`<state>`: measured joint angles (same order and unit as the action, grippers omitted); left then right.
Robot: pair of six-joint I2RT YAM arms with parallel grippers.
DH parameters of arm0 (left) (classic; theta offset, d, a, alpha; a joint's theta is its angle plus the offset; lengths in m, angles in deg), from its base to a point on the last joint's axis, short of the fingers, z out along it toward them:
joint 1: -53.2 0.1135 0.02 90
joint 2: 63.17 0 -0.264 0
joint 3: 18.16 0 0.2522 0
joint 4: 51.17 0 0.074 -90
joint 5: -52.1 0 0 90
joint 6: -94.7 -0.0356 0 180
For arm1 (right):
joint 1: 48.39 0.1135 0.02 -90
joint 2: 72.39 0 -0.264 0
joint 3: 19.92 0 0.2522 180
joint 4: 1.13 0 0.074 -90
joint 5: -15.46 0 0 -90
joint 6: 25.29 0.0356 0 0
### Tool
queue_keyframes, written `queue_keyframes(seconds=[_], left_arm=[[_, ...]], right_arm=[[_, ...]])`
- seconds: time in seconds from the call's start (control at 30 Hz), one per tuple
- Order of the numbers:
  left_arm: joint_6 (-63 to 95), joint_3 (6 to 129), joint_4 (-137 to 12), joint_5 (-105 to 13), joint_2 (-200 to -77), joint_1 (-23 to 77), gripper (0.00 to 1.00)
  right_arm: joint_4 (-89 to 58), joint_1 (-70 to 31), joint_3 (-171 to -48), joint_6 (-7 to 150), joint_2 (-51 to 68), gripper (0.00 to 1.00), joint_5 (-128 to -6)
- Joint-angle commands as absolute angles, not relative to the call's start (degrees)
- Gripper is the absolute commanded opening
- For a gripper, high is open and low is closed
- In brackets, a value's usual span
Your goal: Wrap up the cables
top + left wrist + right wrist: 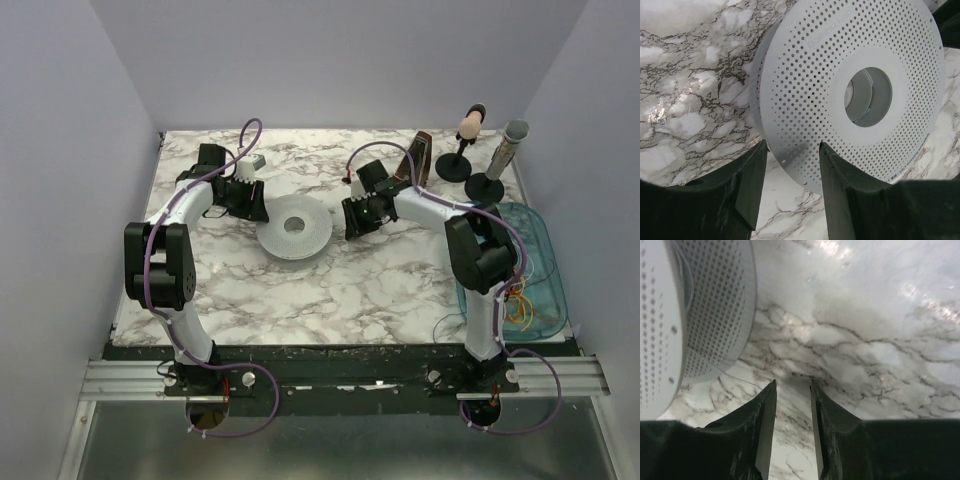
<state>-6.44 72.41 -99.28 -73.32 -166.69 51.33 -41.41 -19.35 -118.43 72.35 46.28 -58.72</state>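
The cables, thin orange, yellow and green wires, lie tangled in the clear blue tray at the right edge; they do not show in either wrist view. A white perforated spool lies flat mid-table. My left gripper is open just left of it. In the left wrist view the spool's rim reaches between the two black fingers. My right gripper is open and empty just right of the spool, low over bare marble.
Two microphones on black stands stand at the back right. A brown object leans behind the right arm. The small white box on the left gripper is its wrist camera. A thin pale thread runs from the spool over the table.
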Motion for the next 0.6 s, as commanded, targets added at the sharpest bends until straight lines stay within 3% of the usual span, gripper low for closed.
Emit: queue_keyframes(seconds=[0.0,0.23,0.4,0.57], left_arm=[[-6.5,73.9,-99.4,-75.3,-167.1,51.5,0.53],[-6.6,74.1,-99.7,-75.3,-166.9,51.5,0.53],[-7.3,74.0,-99.7,-74.6,-166.4,51.5,0.53],[-7.3,74.1,-100.0,-74.8,-166.6,51.5,0.53]], right_arm=[[-38.8,-17.0,-114.0,67.4,41.0,0.43,-61.6],[-37.5,-16.9,-114.6,71.8,38.1,0.43,-66.4],[-34.1,-15.6,-110.5,70.4,35.3,0.52,-63.8],[-33.8,-13.7,-108.2,72.1,37.5,0.53,-62.2]])
